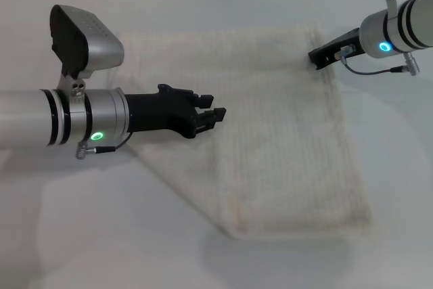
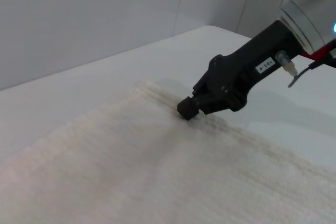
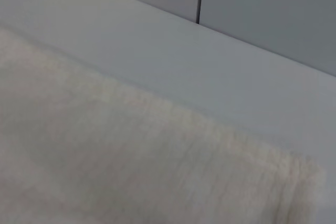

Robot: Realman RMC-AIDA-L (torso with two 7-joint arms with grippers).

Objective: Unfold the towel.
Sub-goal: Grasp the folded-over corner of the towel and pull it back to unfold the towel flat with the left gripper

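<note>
Tabletop [image 1: 81, 235]: white, carries everything.
Towel [image 1: 284, 140]: cream, lies flat mid-tabletop with its left part folded along a diagonal.
Left gripper [image 1: 215, 114]: hovers over the towel's left fold, jaws narrowly parted and holding nothing.
Right gripper [image 1: 318, 55]: tip touching the towel's far right corner; jaws shut.
</note>
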